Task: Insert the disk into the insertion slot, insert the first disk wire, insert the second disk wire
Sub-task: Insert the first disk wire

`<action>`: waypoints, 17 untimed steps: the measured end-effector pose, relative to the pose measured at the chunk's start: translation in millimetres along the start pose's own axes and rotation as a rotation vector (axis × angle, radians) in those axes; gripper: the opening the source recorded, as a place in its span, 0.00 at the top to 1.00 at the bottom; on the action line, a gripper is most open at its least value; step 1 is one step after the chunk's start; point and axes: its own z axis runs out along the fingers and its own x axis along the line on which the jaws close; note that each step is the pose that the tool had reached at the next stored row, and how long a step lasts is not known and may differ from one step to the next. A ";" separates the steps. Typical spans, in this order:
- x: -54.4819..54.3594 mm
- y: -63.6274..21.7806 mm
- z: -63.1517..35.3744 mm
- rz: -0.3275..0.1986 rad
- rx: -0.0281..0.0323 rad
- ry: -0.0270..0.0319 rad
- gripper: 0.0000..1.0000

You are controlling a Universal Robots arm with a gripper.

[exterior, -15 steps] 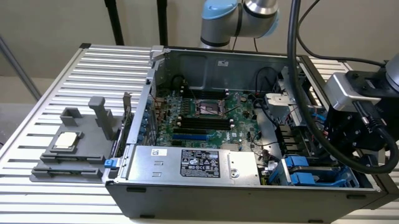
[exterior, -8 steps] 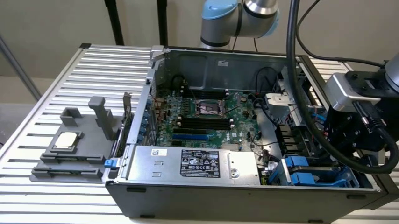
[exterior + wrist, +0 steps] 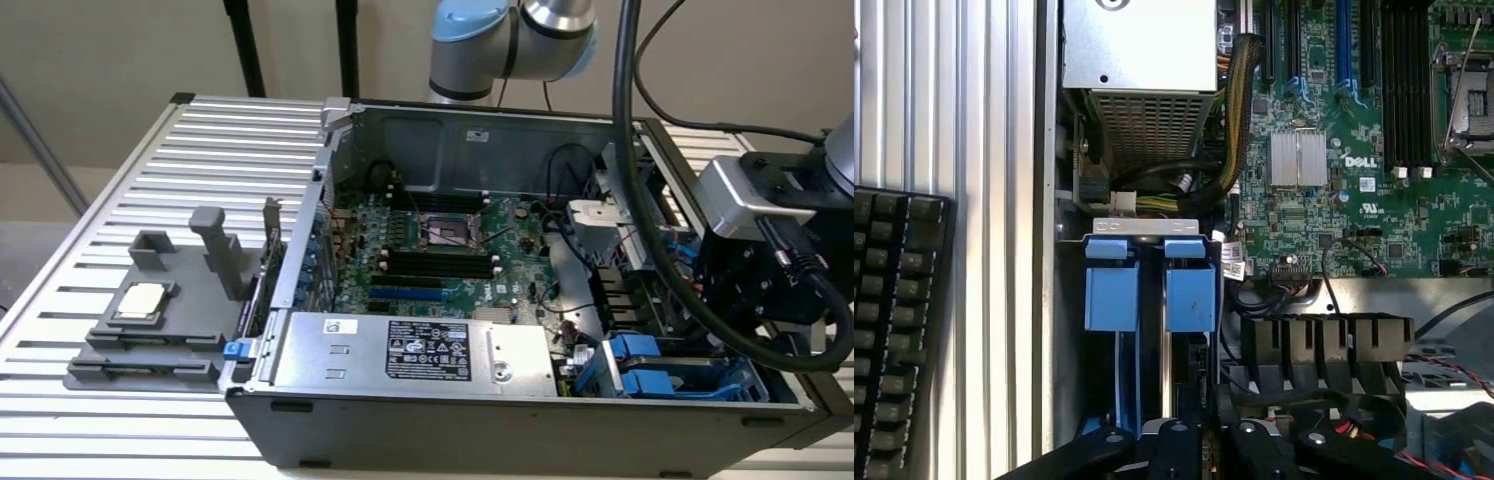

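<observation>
Wrist view: gripper (image 3: 1174, 452), nearly closed and most likely gripping something, is held near slot (image 3: 1144, 227); disk (image 3: 1189, 298) is judged seated, so careful wire alignment is called for.

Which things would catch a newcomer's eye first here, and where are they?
First comes the open computer case on the slatted table, with its green motherboard bare in the middle. The silver power-supply box lies along the near wall, and the bright blue tabs of the insertion slot stand out at the exterior view's lower right.
</observation>
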 end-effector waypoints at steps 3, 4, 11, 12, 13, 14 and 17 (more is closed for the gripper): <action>0.0 0.0 0.7 0.000 0.0000 0.0013 0.83; 0.1 0.0 1.1 0.000 0.0001 0.0016 0.83; 0.3 -0.2 4.7 0.000 0.0001 0.0026 0.83; 0.4 -0.2 5.3 0.000 0.0002 0.0032 0.83; 0.4 -0.2 5.8 0.000 0.0002 0.0038 0.83; 0.4 -0.3 6.2 0.000 0.0002 0.0042 0.83; 0.6 -0.3 7.6 0.000 0.0002 0.0044 0.83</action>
